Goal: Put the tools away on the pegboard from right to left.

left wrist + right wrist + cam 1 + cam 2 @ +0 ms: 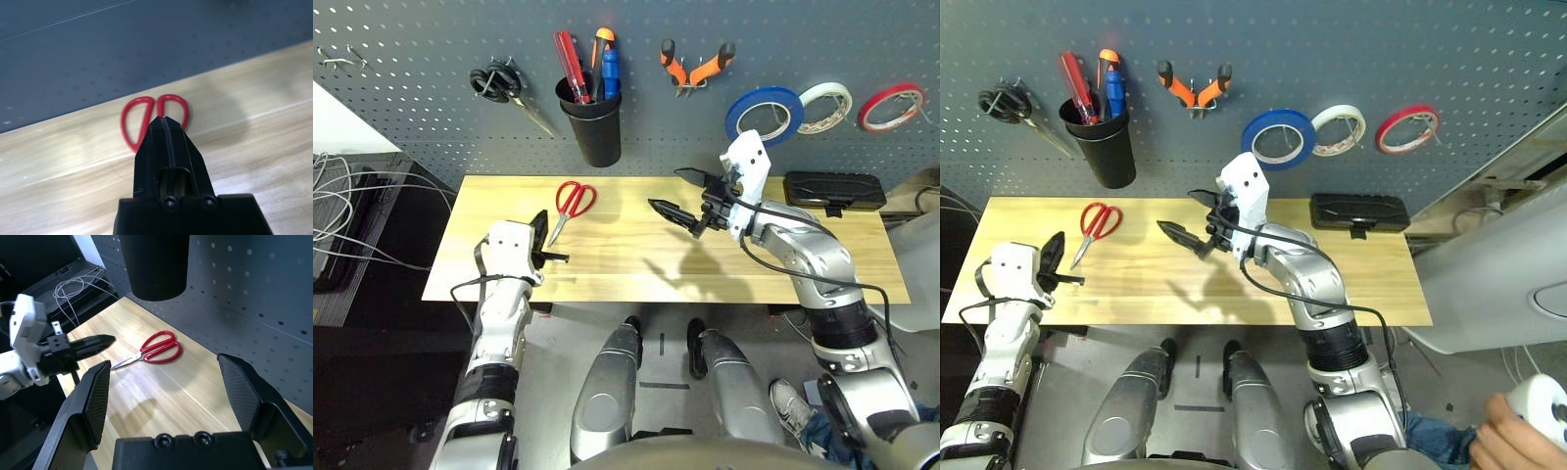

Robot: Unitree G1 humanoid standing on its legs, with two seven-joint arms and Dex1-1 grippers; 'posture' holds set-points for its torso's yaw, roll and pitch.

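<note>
Behind the wooden table (607, 274), the dark pegboard (666, 147) stood as a wall, with most tools already in place. The blue tape (765, 95) hung through its ring on a hook, beside the white tape (815, 127), and the pliers (705, 70) sat on their hook with the handles spread upward, I suppose so that the open shape would keep them from slipping. The small blue screwdriver (610, 73) stood in the black cup (598, 137), which suited a thing without a loop.

Besides the black case, only the red scissors (142, 356) remained on the table, near its back edge. They lay flat and closed, with the handles toward the board; those loops were, I judged, what a hook would need.

My left gripper (165, 117) was closed on nothing, its tips together near the scissors, so it would have to open before any grasp. My right gripper (164, 360) was wide open and empty, over the table and well apart from them.

Between my two grippers there was bare wood, enough for a careful approach. Above the scissors the room was tighter: the cup hung out from the board, and a straight lift could knock its bottom. Left of the cup hung the black scissors (536, 117), another thing to pass without touching.
</note>
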